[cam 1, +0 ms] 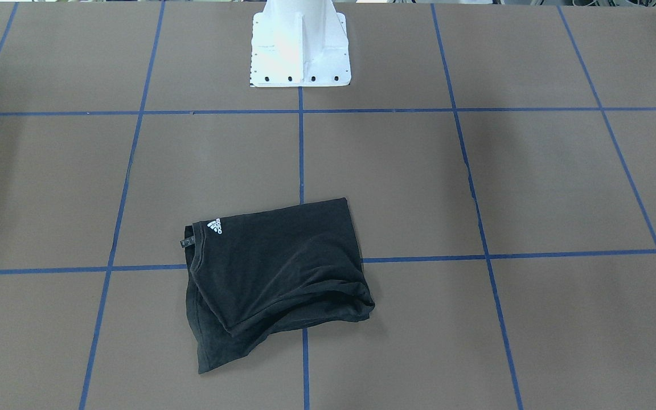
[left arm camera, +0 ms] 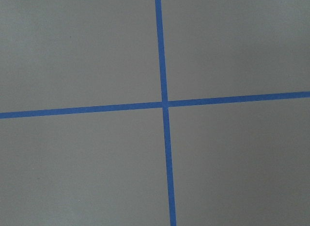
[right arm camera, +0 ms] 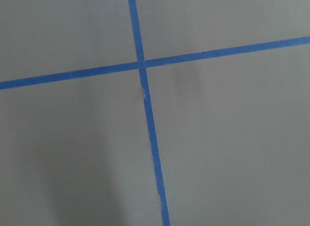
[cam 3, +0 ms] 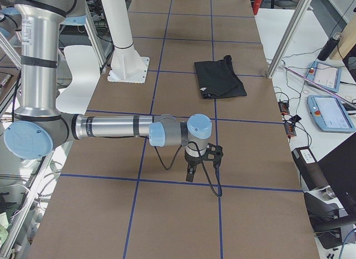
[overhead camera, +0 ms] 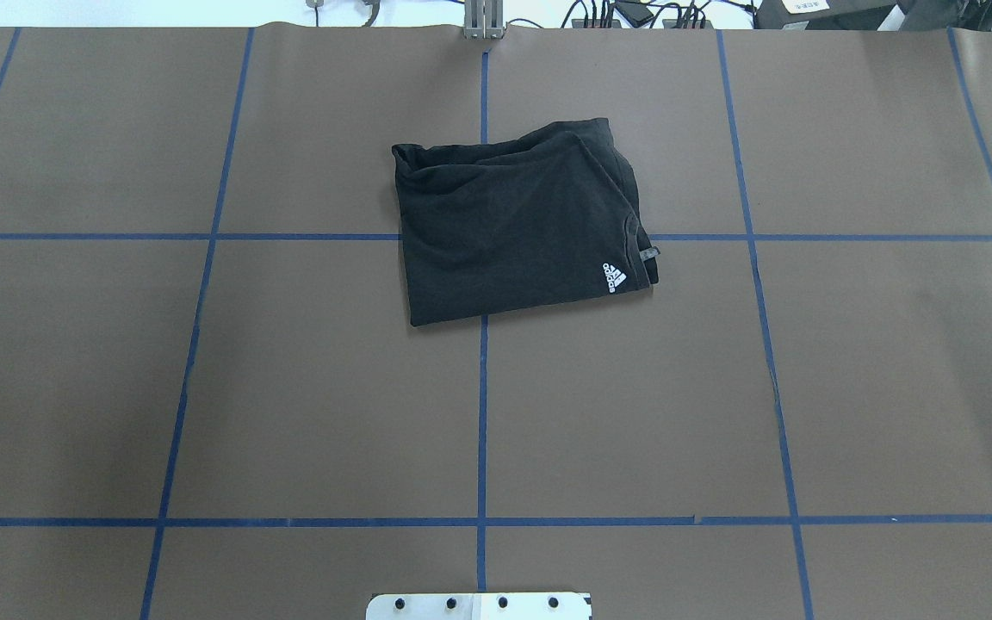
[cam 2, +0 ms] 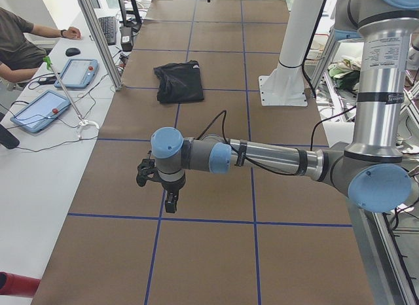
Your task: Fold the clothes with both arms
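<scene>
The clothes, one black T-shirt (overhead camera: pixel 513 228) folded into a rough rectangle, lie near the table's far middle, a small white logo (overhead camera: pixel 615 279) facing up. The shirt also shows in the front-facing view (cam 1: pixel 274 273) and in both side views (cam 2: pixel 178 81) (cam 3: pixel 218 78). My left gripper (cam 2: pixel 171 203) hangs fingers down over bare table, well short of the shirt. My right gripper (cam 3: pixel 191 173) hangs likewise at the other end. Neither touches the cloth; whether either is open or shut I cannot tell. Both wrist views hold only brown table and crossing blue tape.
The white pedestal (cam 1: pixel 299 45) stands at the table's robot side. Blue tape lines (overhead camera: pixel 482 413) grid the brown top. A seated person (cam 2: pixel 16 43) and tablets (cam 2: pixel 39 110) are at a side desk, with metal posts (cam 2: pixel 98 36) along that edge.
</scene>
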Robot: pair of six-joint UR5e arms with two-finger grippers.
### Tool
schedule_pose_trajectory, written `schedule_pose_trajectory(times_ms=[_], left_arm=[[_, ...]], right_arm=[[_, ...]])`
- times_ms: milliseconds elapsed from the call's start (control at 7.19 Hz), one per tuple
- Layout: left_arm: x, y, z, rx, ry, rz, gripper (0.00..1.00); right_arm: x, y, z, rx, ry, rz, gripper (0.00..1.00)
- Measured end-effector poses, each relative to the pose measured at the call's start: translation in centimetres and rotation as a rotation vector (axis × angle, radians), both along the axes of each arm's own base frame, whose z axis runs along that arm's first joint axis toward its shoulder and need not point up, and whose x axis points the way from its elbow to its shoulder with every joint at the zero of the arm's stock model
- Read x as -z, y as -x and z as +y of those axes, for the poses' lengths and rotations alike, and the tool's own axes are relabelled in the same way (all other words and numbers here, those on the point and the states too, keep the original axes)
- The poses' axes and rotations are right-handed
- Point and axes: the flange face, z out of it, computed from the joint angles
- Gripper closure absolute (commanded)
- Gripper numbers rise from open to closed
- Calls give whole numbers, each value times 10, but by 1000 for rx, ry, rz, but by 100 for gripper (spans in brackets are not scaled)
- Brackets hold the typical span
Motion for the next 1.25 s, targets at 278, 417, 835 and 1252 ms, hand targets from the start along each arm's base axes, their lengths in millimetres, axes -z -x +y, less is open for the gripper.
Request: schedule_pose_trajectory(times_ms=[278,417,835,1252], left_arm=[[1,0,0,0,-1,0,0],[0,0,0,0,-1,0,0],[1,0,0,0,-2,0,0],[3,0,0,0,-6,1,0]], right_arm=[[0,1,-6,-1,-3,1,0],[1,1,-9,-1,-3,3,0],[5,0,-16,8,-30,20,0],[11,3,-20,74,-87,-13,0]])
